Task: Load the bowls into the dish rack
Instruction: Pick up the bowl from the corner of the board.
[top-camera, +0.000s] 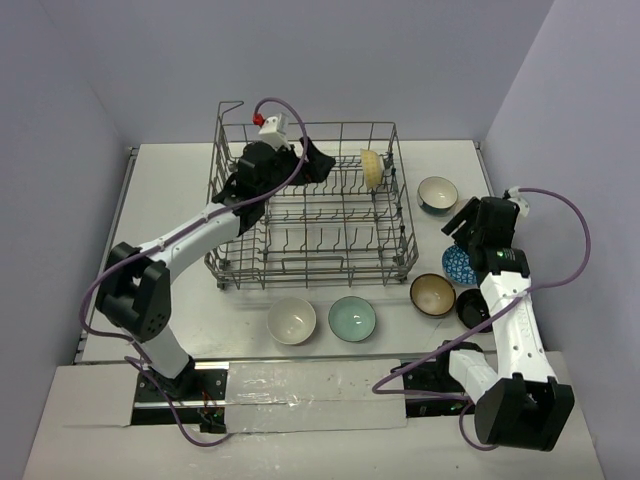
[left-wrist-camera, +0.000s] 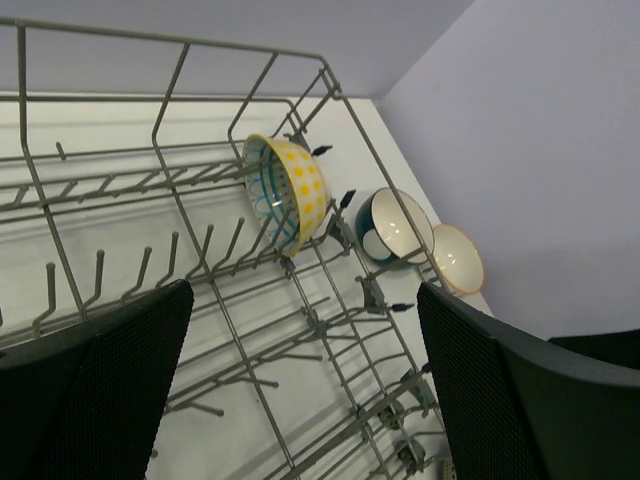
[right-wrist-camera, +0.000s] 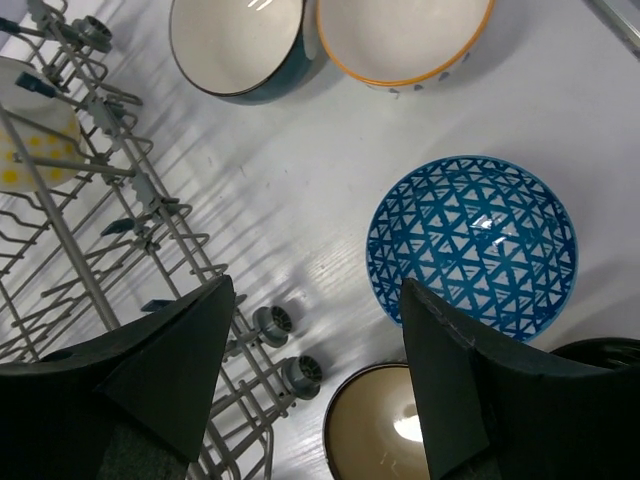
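Right hand (right-wrist-camera: 315, 390) hovers released near the blue bowl (right-wrist-camera: 470, 245) (left hand (left-wrist-camera: 305, 380) hangs released over the rack (top-camera: 312, 268)). Best to straddle its rim squarely before clenching.

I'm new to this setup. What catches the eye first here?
The big grey wire dish rack fills the middle of the table, with one yellow-dotted bowl standing on edge in its far right corner. The left pincer hangs open over the rack, holding nothing. Right of the rack, the open right pincer hovers near a blue triangle-patterned bowl among other loose bowls.
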